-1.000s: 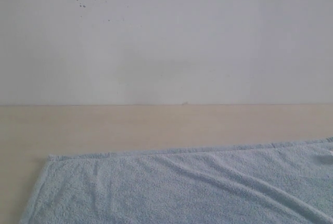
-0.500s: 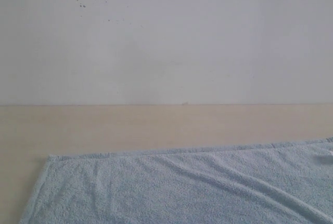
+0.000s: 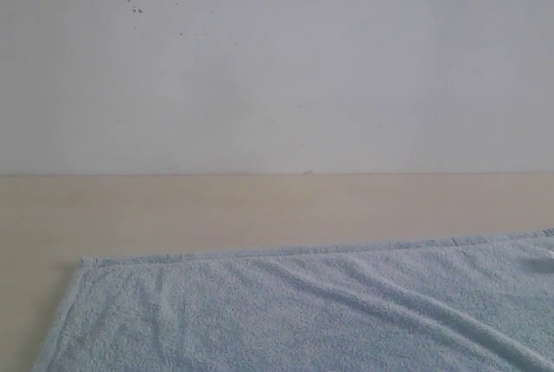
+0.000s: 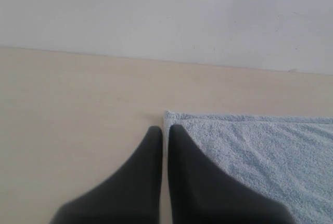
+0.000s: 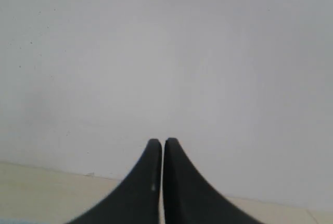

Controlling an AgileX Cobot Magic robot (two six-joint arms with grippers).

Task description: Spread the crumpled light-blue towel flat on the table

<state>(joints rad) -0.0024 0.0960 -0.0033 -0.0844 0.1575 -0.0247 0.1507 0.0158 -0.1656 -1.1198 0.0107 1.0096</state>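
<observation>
Towel (image 3: 329,311) looks pretty much flat on the bench (image 3: 260,208) (few ripples left), both arms' fingers (image 4: 156,140) together, holding nothing.

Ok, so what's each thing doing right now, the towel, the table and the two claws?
towel: spread out on the table, nearly flat, with a few soft wrinkles.
table: has the towel lying on it.
left gripper: shut, holding nothing, by the towel's corner.
right gripper: shut, holding nothing.
</observation>
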